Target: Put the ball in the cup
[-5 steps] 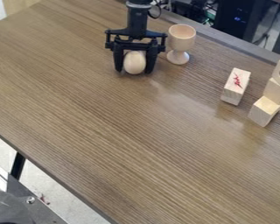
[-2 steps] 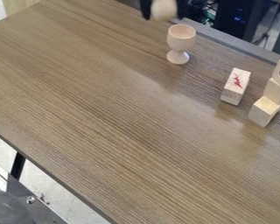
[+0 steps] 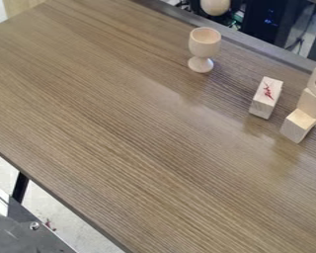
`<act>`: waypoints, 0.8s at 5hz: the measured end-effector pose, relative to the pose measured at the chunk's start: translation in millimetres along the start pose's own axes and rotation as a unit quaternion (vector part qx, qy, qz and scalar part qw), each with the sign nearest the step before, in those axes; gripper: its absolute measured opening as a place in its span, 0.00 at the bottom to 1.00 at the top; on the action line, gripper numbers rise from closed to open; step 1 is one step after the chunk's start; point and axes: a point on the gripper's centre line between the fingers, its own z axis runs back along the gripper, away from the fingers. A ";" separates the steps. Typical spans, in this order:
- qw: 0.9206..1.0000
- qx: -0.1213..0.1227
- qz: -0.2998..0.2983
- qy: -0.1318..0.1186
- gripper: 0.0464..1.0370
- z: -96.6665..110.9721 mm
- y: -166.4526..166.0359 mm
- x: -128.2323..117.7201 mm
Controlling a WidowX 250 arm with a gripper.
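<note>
Gripper (image 3: 215, 9) at my view's top edge: I have its 2 black fingers closed on the pale wooden ball (image 3: 215, 5), apart from the stemmed wooden cup (image 3: 204, 43). I see that cup upright near the far tabletop rim (image 3: 263, 48), 1 red-marked block (image 3: 266, 96) and 3 stacked blocks (image 3: 311, 105) rightward, on brown wood-grain tabletop (image 3: 121, 128); cables and blue lights (image 3: 271, 21) lie beyond.
</note>
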 end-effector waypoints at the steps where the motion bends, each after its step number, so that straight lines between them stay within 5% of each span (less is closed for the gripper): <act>1: 1.000 -0.001 -0.016 -0.022 0.77 -6.6 -1.5 7.9; 4: 0.999 -0.005 -0.032 -0.038 0.77 -31.8 3.4 17.5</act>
